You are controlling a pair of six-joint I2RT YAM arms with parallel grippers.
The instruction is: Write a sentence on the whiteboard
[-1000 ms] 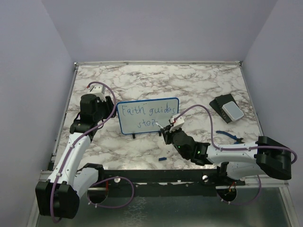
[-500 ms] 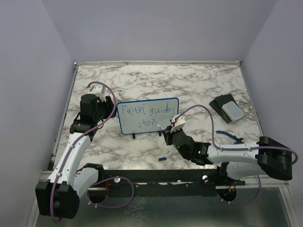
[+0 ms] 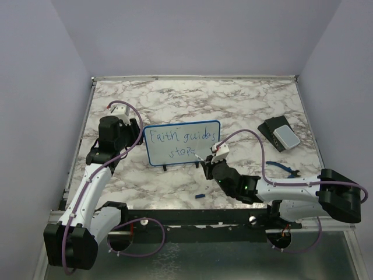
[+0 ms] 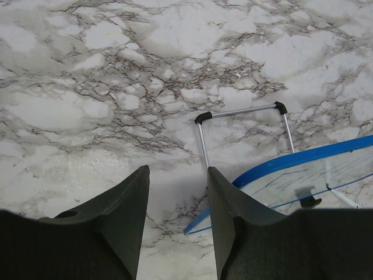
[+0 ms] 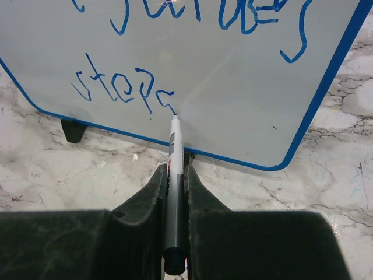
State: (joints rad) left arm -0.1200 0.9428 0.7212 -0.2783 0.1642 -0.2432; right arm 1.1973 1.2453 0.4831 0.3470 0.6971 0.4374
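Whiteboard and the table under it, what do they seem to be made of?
Whiteboard: smooth white writing face with a faint sheen, probably a coated sheet. Its thin blue frame looks like plastic.
Table: marble-patterned top, white with grey veins. Whether it is real stone or a printed laminate cannot be told from its look.

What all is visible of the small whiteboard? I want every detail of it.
The whiteboard is a small white rectangle in a thin blue frame with rounded corners. It stands propped up on the marble table on two black feet, and a thin metal prop shows behind it. Blue handwriting, the sentence, reads "Faith guides" over "steps". The marker held by the right gripper appears to touch the surface at the last letter.
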